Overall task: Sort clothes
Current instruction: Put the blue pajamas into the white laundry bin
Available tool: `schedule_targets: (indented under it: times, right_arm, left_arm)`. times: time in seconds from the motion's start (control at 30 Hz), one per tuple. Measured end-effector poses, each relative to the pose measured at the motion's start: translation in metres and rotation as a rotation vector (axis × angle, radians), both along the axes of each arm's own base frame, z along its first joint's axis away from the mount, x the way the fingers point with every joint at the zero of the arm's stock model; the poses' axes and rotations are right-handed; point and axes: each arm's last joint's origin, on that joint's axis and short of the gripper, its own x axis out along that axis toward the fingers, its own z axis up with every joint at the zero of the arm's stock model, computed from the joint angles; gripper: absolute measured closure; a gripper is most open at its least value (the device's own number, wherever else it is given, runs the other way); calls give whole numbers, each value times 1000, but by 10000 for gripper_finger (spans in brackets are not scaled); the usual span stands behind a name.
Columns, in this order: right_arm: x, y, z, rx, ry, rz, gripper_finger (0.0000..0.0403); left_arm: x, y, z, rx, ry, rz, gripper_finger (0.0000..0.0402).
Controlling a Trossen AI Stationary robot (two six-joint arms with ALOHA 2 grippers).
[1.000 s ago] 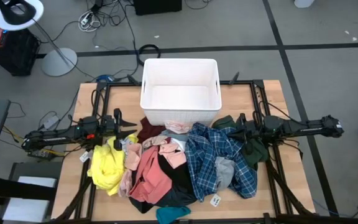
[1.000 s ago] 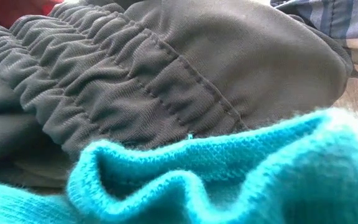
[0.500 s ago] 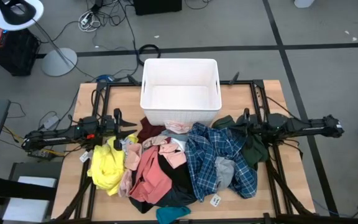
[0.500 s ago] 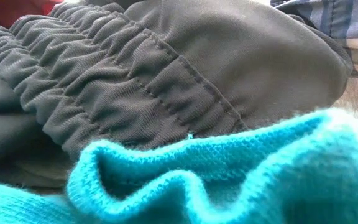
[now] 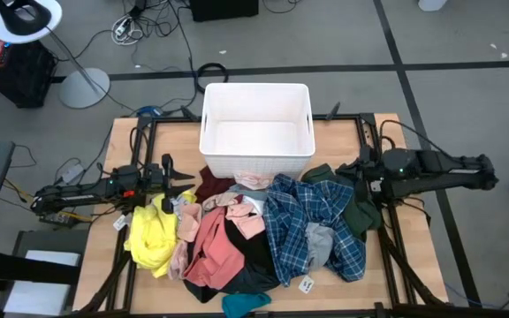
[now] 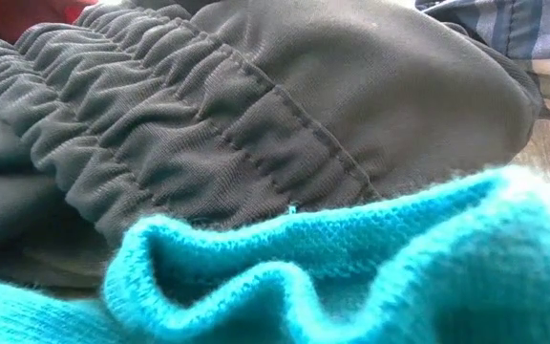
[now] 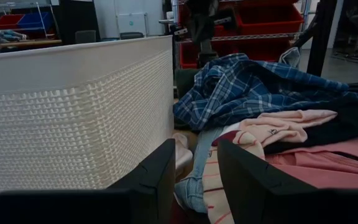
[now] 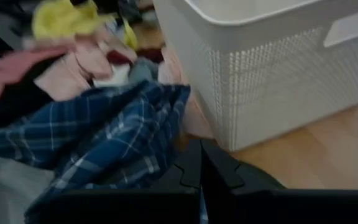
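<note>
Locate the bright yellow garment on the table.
In the high view the bright yellow garment lies at the left edge of the clothes pile, just below the left hand and beside the salmon pink garment.

A white bin (image 5: 256,131) sits on the wooden table (image 5: 418,256), a lamp (image 5: 26,19) beyond.

A loose heap of clothes (image 5: 254,234) lies rumpled between the two grippers. Yellow cloth (image 5: 151,238) sits just beside the left gripper (image 5: 190,184); blue plaid (image 5: 312,225) and dark green (image 5: 359,215) lie by the right gripper (image 5: 341,177). Salmon pink (image 5: 215,243), black and teal pieces lie between.
</note>
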Motion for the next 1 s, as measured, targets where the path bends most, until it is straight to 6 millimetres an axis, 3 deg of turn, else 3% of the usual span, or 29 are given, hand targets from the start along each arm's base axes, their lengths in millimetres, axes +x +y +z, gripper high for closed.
schedule_targets:
  times: [0.5,0.77,1.0]
  right_arm:
    - [58,11,42,-29,250,184,394]
    - [88,12,44,-97,337,211,384]
    - [115,11,31,-92,434,181,314]
  left_arm:
    - [0,0,0,6,1,0,275]
    - [0,0,0,7,2,0,275]
    - [0,0,0,7,4,0,275]
